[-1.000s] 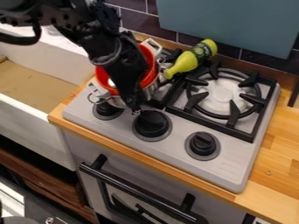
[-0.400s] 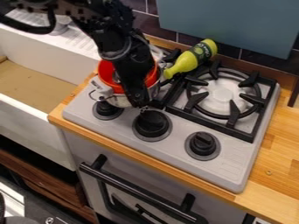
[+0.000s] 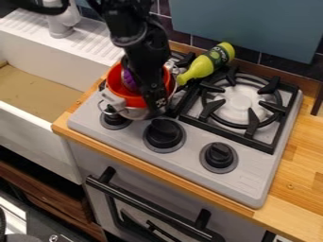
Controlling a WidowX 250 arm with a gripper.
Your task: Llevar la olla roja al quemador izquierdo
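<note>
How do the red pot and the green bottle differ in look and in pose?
The pot is red inside, while the bottle is yellow-green with a dark label.
The pot is wide, with its mouth facing up; the bottle is slim and lies on its side.
The pot has pale handles; the bottle has none.
Both are at the back part of the stove.

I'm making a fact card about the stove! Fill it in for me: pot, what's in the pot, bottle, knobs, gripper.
Pot: red inside, at the left of the stove
In the pot: something purple
Bottle: green, lying at a slant, between pot and right burner
Knobs: three, black, along the front
Gripper: down at the pot's right side
</note>
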